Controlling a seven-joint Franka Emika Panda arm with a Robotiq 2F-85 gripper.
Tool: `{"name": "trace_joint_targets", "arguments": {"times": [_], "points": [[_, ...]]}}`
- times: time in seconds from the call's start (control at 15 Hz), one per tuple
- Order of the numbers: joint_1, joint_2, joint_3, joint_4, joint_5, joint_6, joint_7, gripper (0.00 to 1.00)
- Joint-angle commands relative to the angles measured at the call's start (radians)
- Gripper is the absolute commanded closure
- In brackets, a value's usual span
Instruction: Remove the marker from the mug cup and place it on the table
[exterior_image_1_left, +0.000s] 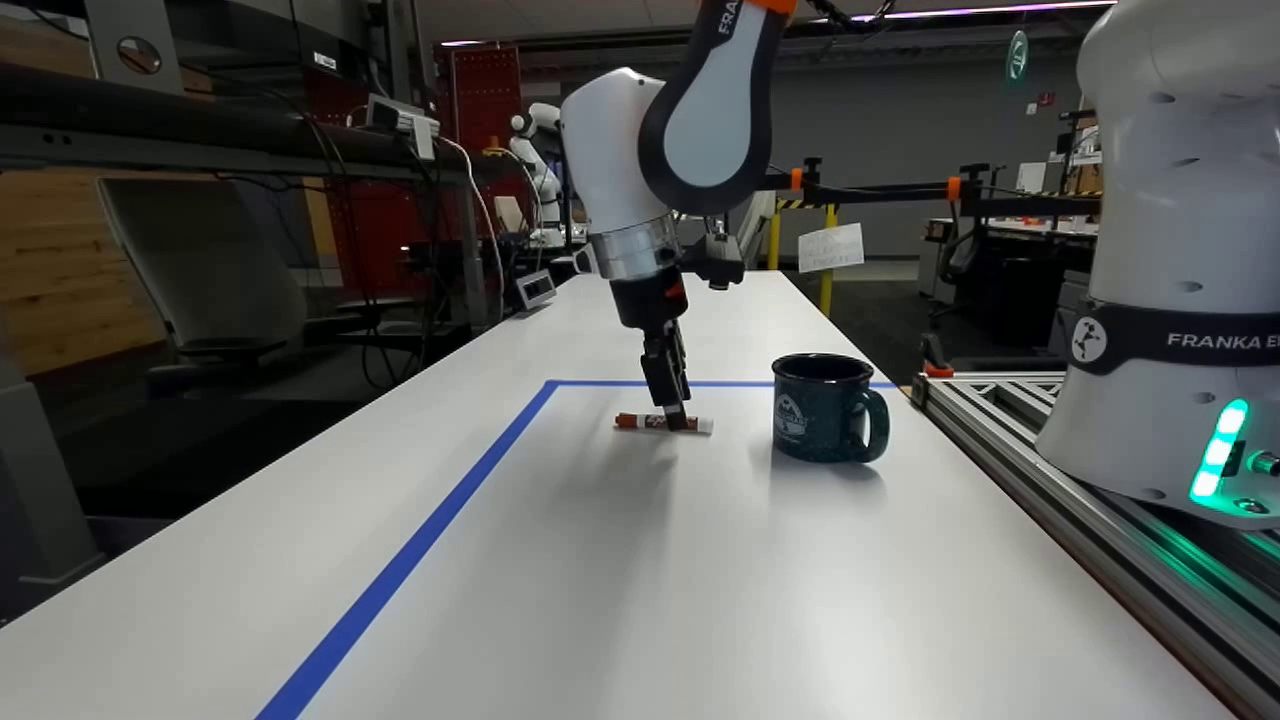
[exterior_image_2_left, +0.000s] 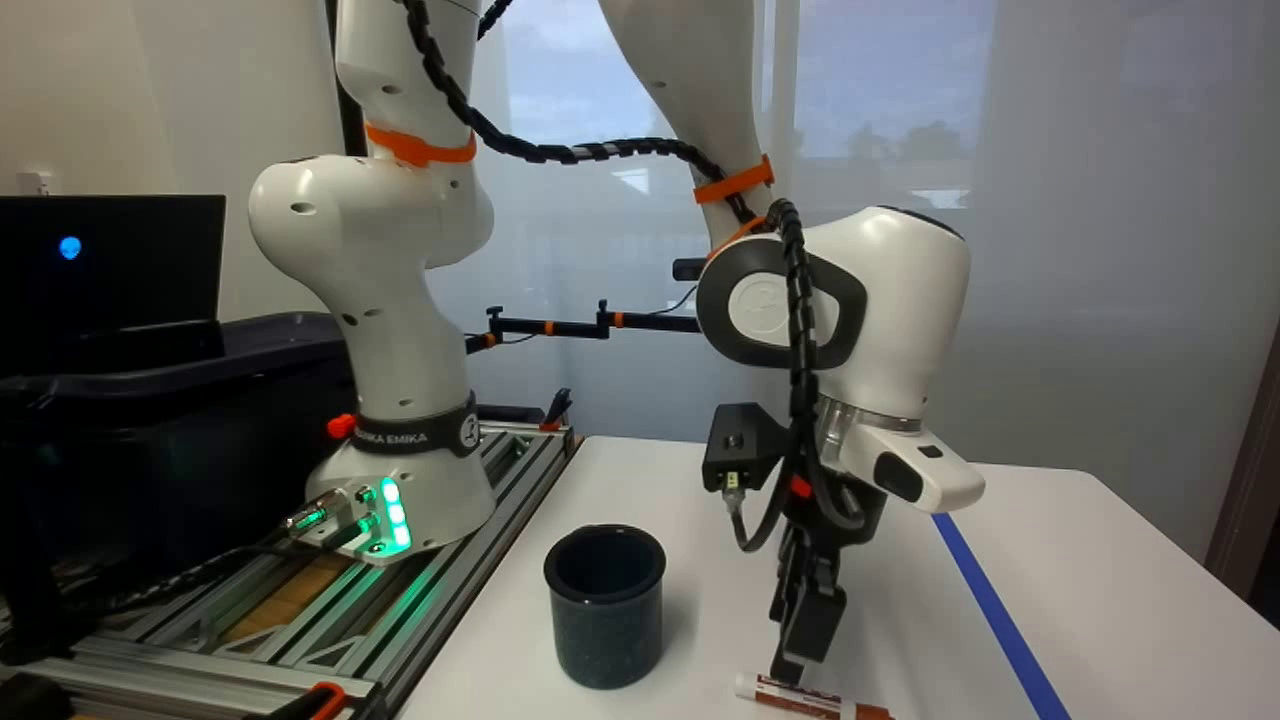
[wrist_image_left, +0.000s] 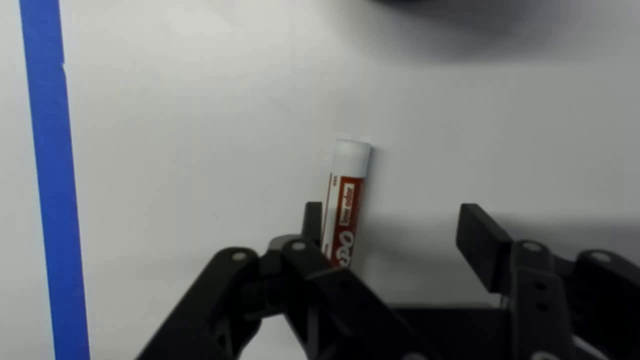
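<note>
Marker (wrist_image_left: 346, 202) is laid flat on the table (exterior_image_1_left: 480, 600), outside the mug cup (exterior_image_1_left: 820, 410), towards which its white end is pointed. In the wrist view it is framed by the gripper (wrist_image_left: 392, 225), whose 2 fingers (wrist_image_left: 312, 220) are spread wide with nothing clasped. The marker's long axis is aligned nearly with the finger faces, but off centre: the finger nearer the blue tape (wrist_image_left: 56, 185) is seen just beside it. The fingertips are lowered around it. Placement is judged finished; a straight lift seems called for.
</note>
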Motion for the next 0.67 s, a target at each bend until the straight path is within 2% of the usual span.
{"name": "trace_joint_targets", "arguments": {"times": [0.0,0.27,0.6], "points": [[0.016,-0.178,0.022,-0.077,0.005,-0.129,-0.088,0.0],[0.022,-0.351,0.061,-0.123,0.041,-0.322,-0.16,0.0],[0.038,-0.539,0.088,-0.156,0.023,-0.473,-0.118,0.0]]}}
